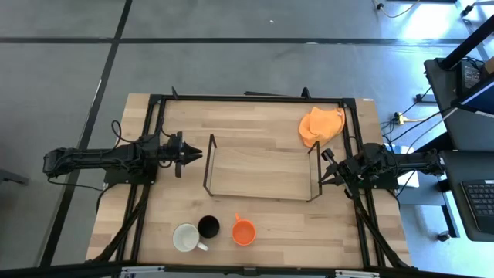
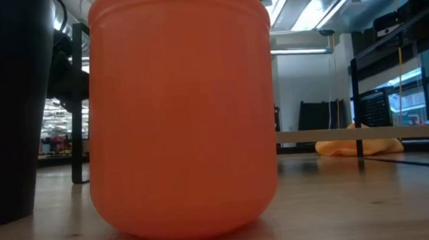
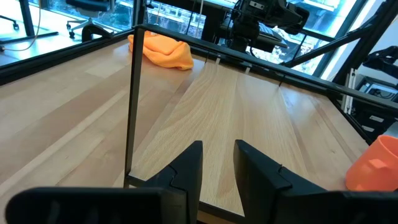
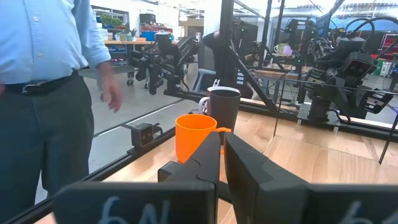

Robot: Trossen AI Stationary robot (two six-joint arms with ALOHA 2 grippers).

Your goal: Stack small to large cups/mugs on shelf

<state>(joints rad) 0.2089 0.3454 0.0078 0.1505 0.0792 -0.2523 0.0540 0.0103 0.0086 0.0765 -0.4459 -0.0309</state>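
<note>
Three mugs stand upright near the table's front edge: white [image 1: 186, 238], black [image 1: 208, 226] and orange [image 1: 243, 232]. The orange mug [image 2: 184, 114] fills the low view, with the black mug [image 2: 2, 112] beside it. The wire shelf [image 1: 262, 170] stands on the table's middle with nothing on it. My left gripper [image 1: 205, 152] hovers at the shelf's left end, its fingers [image 3: 217, 168] a narrow gap apart. My right gripper [image 1: 324, 158] hovers at the shelf's right end, shut [image 4: 222, 152], pointing toward the orange mug [image 4: 194, 137] and the black mug [image 4: 224, 109].
An orange cloth [image 1: 320, 125] lies at the table's far right corner. The black table frame [image 1: 255, 98] runs around the tabletop. A person [image 4: 50, 93] stands beyond the table's front edge. There is bare wood between the shelf and the mugs.
</note>
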